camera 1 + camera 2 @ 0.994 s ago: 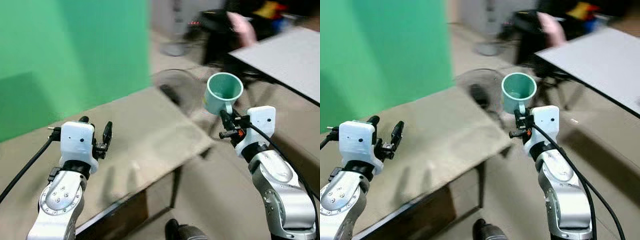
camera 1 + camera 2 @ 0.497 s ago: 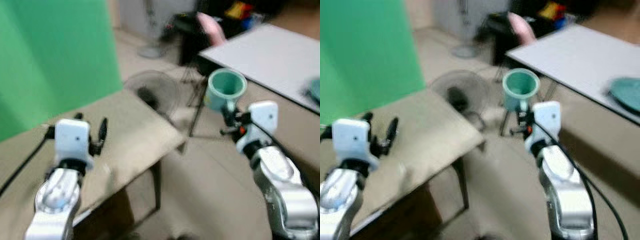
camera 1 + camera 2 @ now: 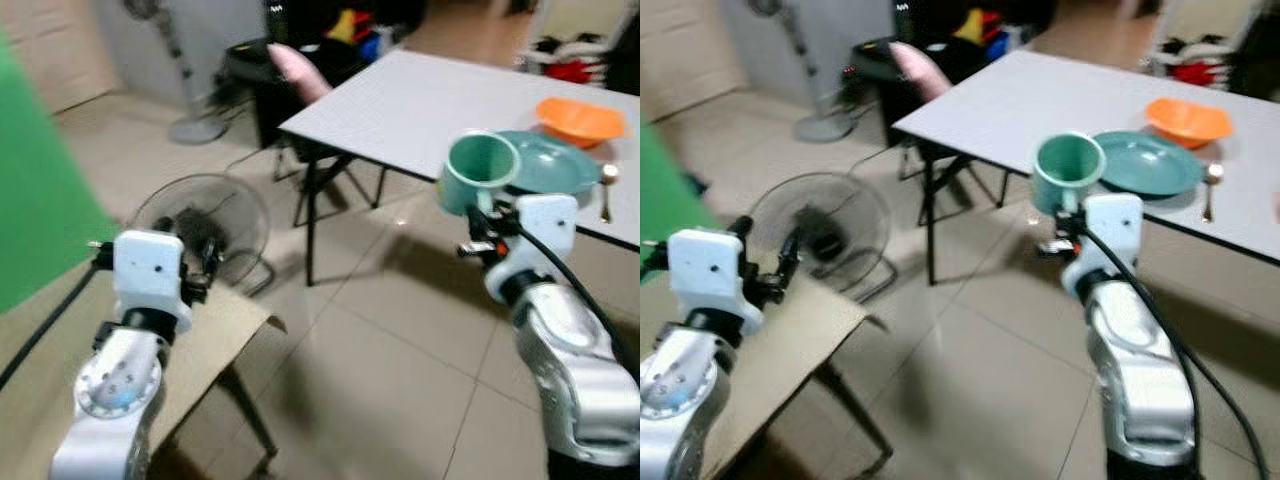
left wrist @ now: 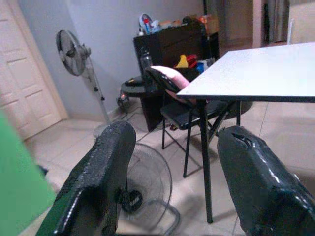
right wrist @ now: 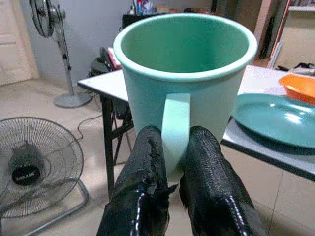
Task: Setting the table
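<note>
A mint-green mug (image 3: 478,172) is held up at chest height; my right gripper (image 5: 174,135) is shut on its handle. Just beyond it stands a white table (image 3: 420,100) with a teal plate (image 3: 553,163), an orange bowl (image 3: 580,118) and a spoon (image 3: 607,185) on it. The mug hangs in the air near the table's near edge, over the tiled floor. My left gripper (image 4: 177,132) is open with nothing between its fingers, raised above the corner of a brown table (image 3: 60,350).
A low floor fan (image 3: 200,225) sits on the tiles past the brown table's corner. A pedestal fan (image 3: 185,70) and a chair with a pink cushion (image 3: 290,65) stand further back. A green screen (image 3: 30,200) is at the left edge.
The camera has swung to the right: the green screen slid out to the left and the white table with plate and bowl came into view. The mug stays in my right gripper.
</note>
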`<state>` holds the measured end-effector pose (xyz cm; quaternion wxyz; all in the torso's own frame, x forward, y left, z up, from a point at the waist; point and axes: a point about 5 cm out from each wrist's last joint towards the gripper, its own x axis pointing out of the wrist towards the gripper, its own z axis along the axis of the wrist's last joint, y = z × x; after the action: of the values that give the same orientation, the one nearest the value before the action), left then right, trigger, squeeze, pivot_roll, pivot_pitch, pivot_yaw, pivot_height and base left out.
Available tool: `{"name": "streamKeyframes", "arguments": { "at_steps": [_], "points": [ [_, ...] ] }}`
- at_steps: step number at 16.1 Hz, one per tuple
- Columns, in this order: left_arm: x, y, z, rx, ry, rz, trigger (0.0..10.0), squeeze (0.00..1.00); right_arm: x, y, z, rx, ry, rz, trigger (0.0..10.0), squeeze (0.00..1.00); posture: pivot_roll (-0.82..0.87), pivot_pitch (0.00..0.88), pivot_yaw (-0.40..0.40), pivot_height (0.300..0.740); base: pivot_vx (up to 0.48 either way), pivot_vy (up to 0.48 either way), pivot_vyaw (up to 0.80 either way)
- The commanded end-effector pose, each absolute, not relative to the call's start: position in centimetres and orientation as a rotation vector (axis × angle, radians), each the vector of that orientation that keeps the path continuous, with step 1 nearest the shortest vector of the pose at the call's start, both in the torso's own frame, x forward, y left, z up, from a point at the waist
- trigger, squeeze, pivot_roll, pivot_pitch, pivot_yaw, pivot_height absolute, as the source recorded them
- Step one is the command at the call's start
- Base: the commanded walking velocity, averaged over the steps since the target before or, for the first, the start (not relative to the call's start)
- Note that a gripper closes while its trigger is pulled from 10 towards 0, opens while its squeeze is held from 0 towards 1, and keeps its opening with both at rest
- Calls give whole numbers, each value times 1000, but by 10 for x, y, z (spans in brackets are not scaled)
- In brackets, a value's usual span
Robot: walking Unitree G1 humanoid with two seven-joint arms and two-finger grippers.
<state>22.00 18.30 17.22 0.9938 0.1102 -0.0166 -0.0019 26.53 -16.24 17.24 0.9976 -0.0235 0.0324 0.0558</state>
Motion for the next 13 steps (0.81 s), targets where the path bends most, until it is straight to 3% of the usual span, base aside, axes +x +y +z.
{"name": "streamKeyframes", "arguments": {
  "at_steps": [1, 3, 13],
  "points": [
    [223, 182, 172, 214, -29, -16, 10000, 0, 267, -166, 175, -61, 62, 100, 10000, 0, -79, 2, 16, 740, 450, 0, -788],
    [224, 182, 172, 214, -29, -21, 10000, 0, 269, -164, 176, -58, 59, 102, 10000, 0, -80, 1, 19, 740, 448, 0, -650],
    [230, 180, 171, 219, -27, -52, 10000, 0, 282, -149, 184, -32, 30, 215, 10000, 0, -77, 0, 30, 740, 449, 0, 0]
  ]
}}
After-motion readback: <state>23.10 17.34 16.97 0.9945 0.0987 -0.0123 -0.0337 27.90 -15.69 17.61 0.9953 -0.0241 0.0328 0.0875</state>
